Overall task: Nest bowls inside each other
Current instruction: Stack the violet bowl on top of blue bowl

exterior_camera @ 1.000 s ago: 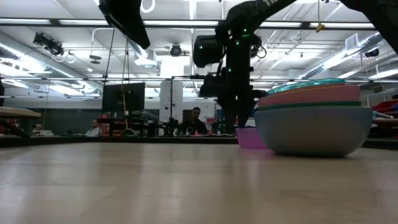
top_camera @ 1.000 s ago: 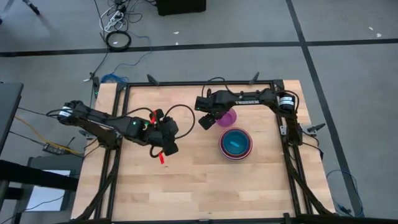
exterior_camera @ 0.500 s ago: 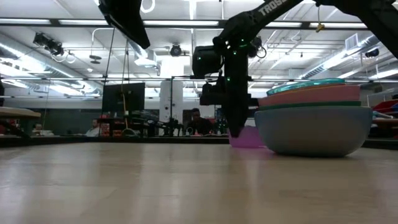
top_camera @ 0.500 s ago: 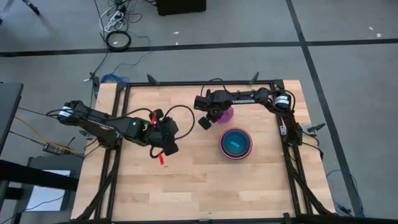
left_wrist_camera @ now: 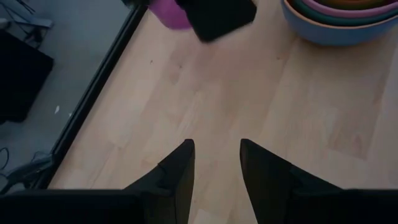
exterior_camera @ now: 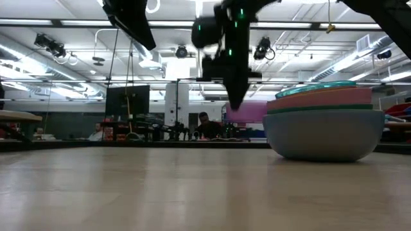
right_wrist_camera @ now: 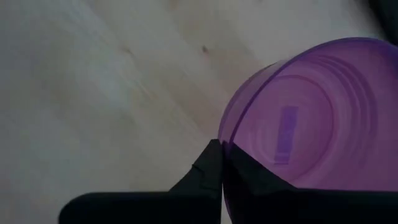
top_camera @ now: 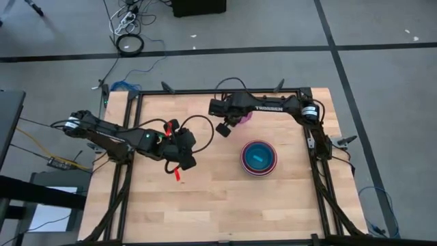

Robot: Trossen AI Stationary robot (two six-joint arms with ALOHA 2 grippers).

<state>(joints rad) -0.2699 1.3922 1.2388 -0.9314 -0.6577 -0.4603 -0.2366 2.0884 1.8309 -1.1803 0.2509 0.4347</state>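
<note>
A purple bowl (right_wrist_camera: 298, 130) hangs above the table with my right gripper (right_wrist_camera: 221, 163) shut on it. It also shows in the low view (exterior_camera: 249, 110), left of a stack of nested bowls (exterior_camera: 324, 125) that rests on the table. From above, the stack (top_camera: 259, 158) shows a magenta rim around blue and cyan bowls. The purple bowl (top_camera: 244, 117) is mostly hidden under my right arm. My left gripper (left_wrist_camera: 217, 163) stands open over bare wood at the table's left middle (top_camera: 179, 169), holding nothing. My right gripper pinches the purple bowl's rim (right_wrist_camera: 224, 135) between its two fingers, one finger (right_wrist_camera: 206, 167) outside the wall and the other (right_wrist_camera: 249, 177) inside the bowl. The fingers come from above, pointing steeply down. The bowl is lifted clear of the table, its mouth roughly up.
Bare wooden tabletop (top_camera: 218, 198) lies open toward the near edge and between the two arms. A black frame (top_camera: 218, 91) runs along the table's edges. In the low view, people sit in the room behind the table (exterior_camera: 204, 125).
My right gripper has shut on the purple bowl's rim and risen, drifting toward the table's far edge and away from the stack. The bowl, which stood on the table beside the stack, now hangs clear of the wood.
</note>
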